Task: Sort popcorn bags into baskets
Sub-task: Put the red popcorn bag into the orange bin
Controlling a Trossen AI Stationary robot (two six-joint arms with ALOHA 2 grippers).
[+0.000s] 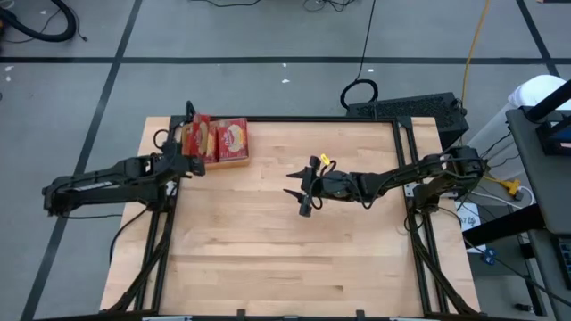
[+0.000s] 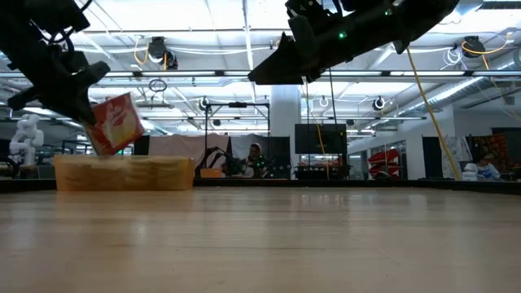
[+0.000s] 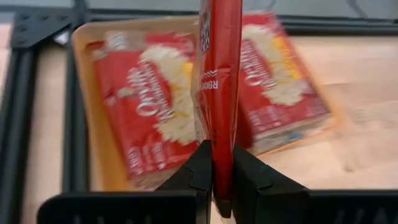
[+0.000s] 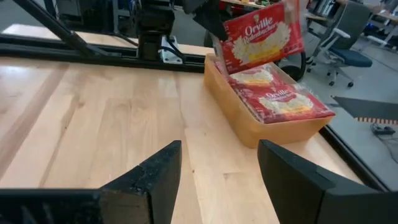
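A: Where does the left end effector [image 3: 222,186] stand?

B: Directly above the shallow rectangular orange plastic bin [image 4: 249,127], pinched nearly shut on the side edge of a flat red paper popcorn packet [image 4: 261,35] with a yellow-cream picture. The packet stands on edge beside the fingers [image 3: 200,171], tilted, clear of the bin's load

A: And below it?

B: Two more flat red packets [image 3: 155,106] lie side by side in the bin, filling its floor. So the held one has to land on top of them, not between

A: How would you release it well?

B: I'd judge it best to bring the end effector lower and tip the packet toward flat before parting the fingers; let go upright from here and it may topple over the near rim onto the pale wooden desk [image 1: 285,259]. Keep it centred over the pair below, away from the bin wall

A: The right end effector [image 4: 219,180]?

B: Waiting well off to the side over the bare desk, fingers half open, holding nothing. I see no loose packet near it
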